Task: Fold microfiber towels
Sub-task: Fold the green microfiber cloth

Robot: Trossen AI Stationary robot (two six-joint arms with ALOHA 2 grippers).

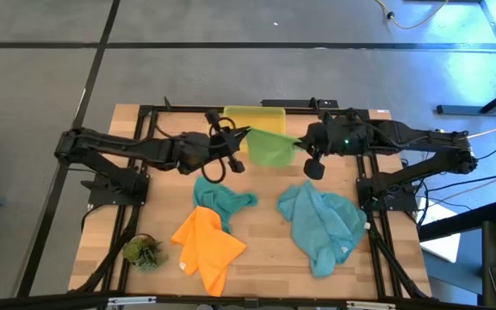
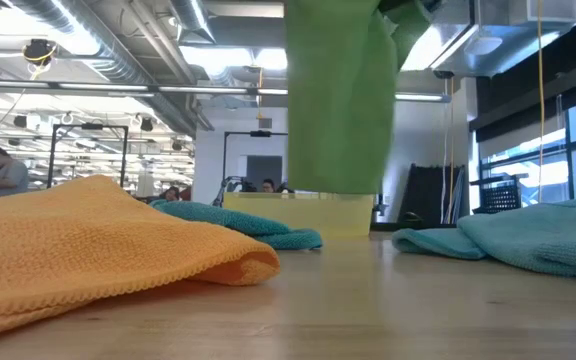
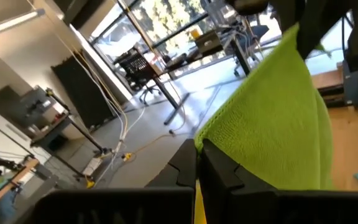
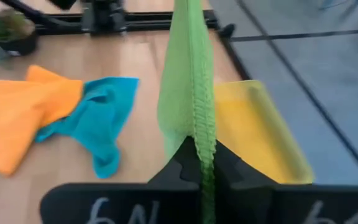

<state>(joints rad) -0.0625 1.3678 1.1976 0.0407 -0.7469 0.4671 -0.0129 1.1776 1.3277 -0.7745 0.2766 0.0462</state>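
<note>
The green towel (image 1: 269,146) hangs in the air between my two grippers, in front of the yellow bin (image 1: 252,114); its lower edge (image 2: 333,185) hangs over bare table. My left gripper (image 1: 241,135) is shut on its left top corner and my right gripper (image 1: 304,142) on its right top corner. The orange towel (image 1: 207,245) lies crumpled on the table near the front, a teal towel (image 1: 218,200) lies just behind it, and a second teal towel (image 1: 321,224) lies to the right. My left gripper pinches the green towel's upper edge at its left corner (image 3: 207,138) between its two fingers, coming level from the table's left. The towel hangs below, lifted clear of the table. My right gripper pinches the towel's upper edge at its right corner (image 4: 202,140) between its two fingers, coming at a downward slant from the table's right. The cloth runs stretched from it toward the other gripper and hangs down.
A small green plant tuft (image 1: 142,251) stands at the front left of the table. The yellow bin stands at the table's far edge. Bare wood (image 1: 265,258) lies between the orange towel and the right teal towel.
</note>
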